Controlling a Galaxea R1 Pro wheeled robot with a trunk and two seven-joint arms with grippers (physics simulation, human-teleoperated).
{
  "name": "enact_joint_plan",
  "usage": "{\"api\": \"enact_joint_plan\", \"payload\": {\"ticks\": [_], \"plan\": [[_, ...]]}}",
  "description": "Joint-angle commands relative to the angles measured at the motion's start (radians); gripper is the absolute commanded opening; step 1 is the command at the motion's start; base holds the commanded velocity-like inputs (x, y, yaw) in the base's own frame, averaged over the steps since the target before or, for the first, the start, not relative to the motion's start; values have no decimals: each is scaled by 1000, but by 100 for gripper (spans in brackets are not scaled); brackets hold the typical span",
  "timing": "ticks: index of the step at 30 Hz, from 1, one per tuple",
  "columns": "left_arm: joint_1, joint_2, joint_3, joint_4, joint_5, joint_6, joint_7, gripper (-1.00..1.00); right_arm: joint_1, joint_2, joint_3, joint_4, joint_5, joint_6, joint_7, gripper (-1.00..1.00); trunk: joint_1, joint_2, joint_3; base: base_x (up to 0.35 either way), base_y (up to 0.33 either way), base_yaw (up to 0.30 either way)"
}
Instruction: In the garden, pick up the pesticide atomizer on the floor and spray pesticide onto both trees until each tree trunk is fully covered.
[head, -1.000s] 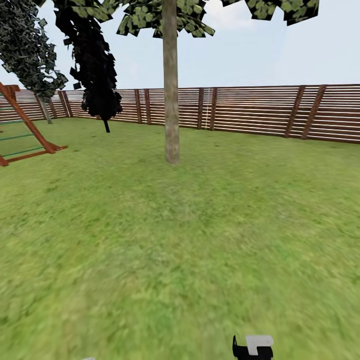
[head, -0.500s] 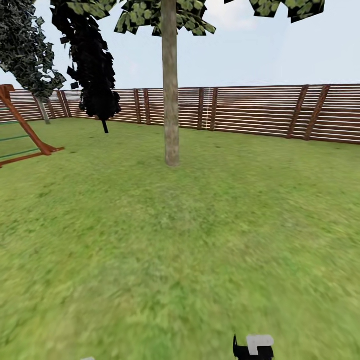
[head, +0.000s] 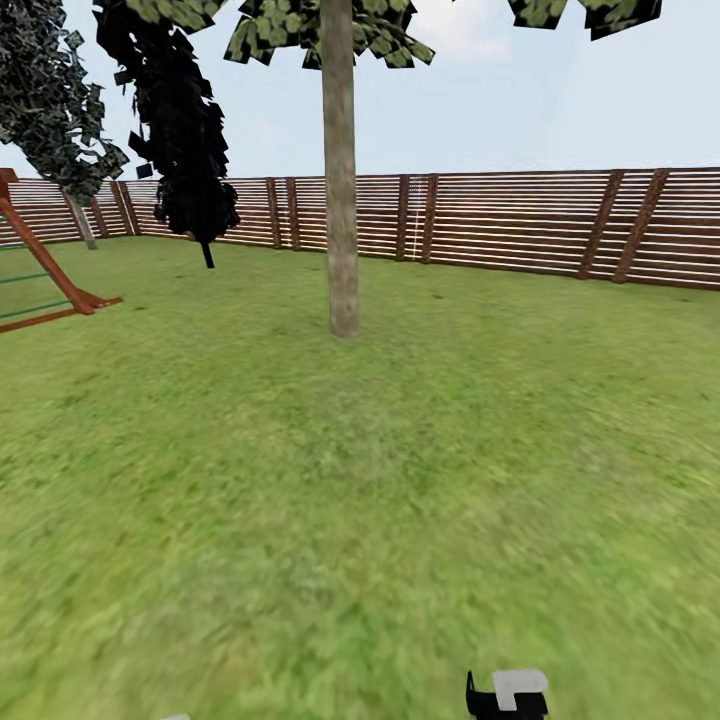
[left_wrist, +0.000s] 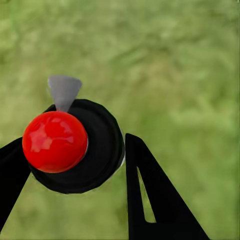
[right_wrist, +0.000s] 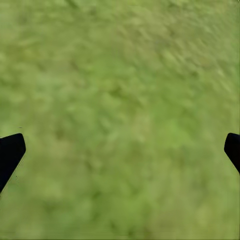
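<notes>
The left gripper (left_wrist: 75, 165) is closed around the small dark round-bodied pesticide atomizer (left_wrist: 80, 150): its two black fingers (left_wrist: 155, 195) press the bottle from either side, the glossy red ball top (left_wrist: 55, 141) facing the wrist camera and a grey cone-shaped nozzle (left_wrist: 64, 91) jutting past the rim. Beyond the bottle lies blurry green grass (left_wrist: 180, 60). The right gripper (right_wrist: 120, 150) is spread wide, its black fingertips (right_wrist: 10, 152) at opposite edges of the wrist view over bare lawn.

In the head view a black-and-white part of the robot (head: 506, 693) sits at the lower edge. Well ahead rises the thick, mottled grey-beige tree trunk (head: 340, 170), slightly nearer and larger than a second ago, while the red-brown wooden frame (head: 50, 275) has slid leftward. Behind stand a black narrow cypress (head: 180, 130) and the brown horizontal-slat fence (head: 520, 220).
</notes>
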Motion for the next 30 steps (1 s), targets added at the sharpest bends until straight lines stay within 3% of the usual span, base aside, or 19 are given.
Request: {"api": "enact_joint_plan", "payload": {"ticks": [1,30], "plan": [[0,0,-8,0,5,-3,3,-100,-1,0,-3,1,10,-1,-8,100,0,0,-1,338,0,0],[0,0,-8,0,5,-3,3,-100,-1,2,-3,2,10,-1,-7,100,0,0,-1,338,0,0]]}}
